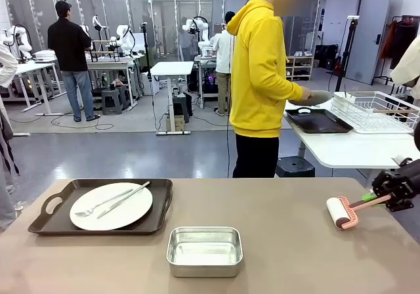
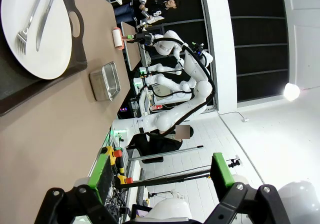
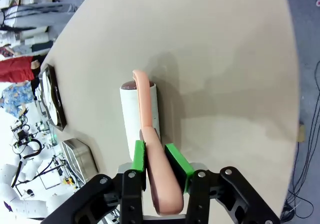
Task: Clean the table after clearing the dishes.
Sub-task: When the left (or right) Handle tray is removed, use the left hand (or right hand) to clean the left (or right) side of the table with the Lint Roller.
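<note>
The taupe table (image 1: 282, 241) carries a dark brown tray (image 1: 46, 223) at its left, holding a white plate (image 1: 111, 209) with a fork and knife laid across it. My right gripper (image 1: 379, 196) is shut on the pink handle of a white roller (image 1: 341, 212), whose drum rests on the table near the right edge. The right wrist view shows the green pads (image 3: 139, 156) clamping that handle, with the roller (image 3: 134, 115) ahead. My left gripper (image 2: 161, 170) hangs open and holds nothing, off the table's side; from there the plate (image 2: 45, 44) lies close by.
A small steel pan (image 1: 205, 250) sits front centre. A person in a yellow hoodie (image 1: 259, 71) stands at the far side, turned toward a white table (image 1: 354, 151) bearing another dark tray (image 1: 318, 121) and a white wire rack (image 1: 377, 110).
</note>
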